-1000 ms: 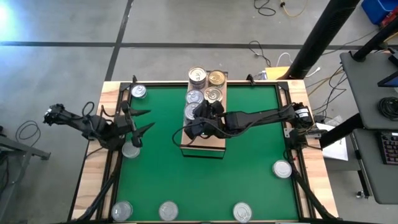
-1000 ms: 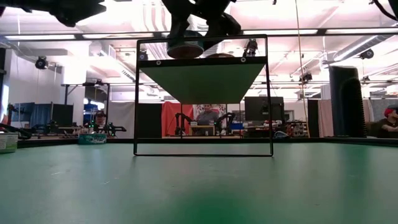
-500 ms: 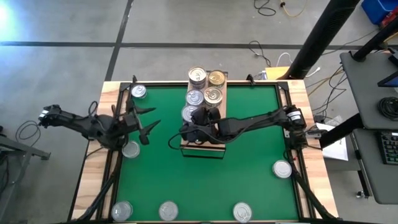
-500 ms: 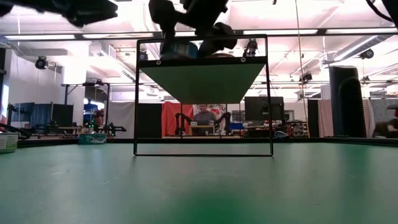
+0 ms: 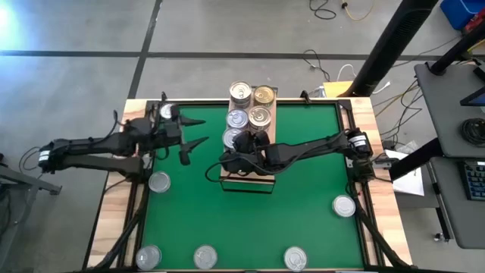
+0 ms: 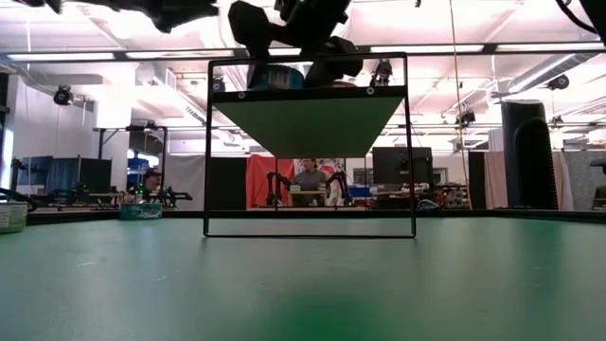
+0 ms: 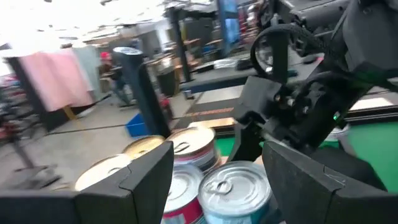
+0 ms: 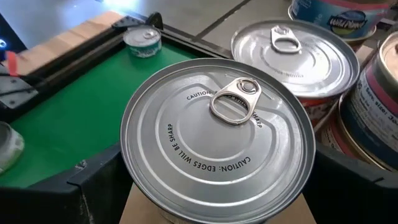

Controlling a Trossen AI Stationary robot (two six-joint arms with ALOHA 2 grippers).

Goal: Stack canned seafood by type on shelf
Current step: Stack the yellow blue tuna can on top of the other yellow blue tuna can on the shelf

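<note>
Overhead view of a green table (image 5: 303, 197). At upper centre a light-wood shelf (image 5: 265, 180) holds several tins (image 5: 261, 95) in two rows. The right gripper (image 5: 241, 155), reaching in from the right, sits over the shelf's lower half. The left gripper (image 5: 191, 131), fingers spread, hovers at centre left. Loose silver-topped cans lie near the edges: upper left (image 5: 166, 111), left (image 5: 159, 181), right (image 5: 344, 205), and three along the bottom (image 5: 205, 257).

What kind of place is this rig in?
Likely a robotics lab or workshop: concrete floor with loose cables, more arm rigs and monitors behind the table, and a person seated at a bench.
</note>
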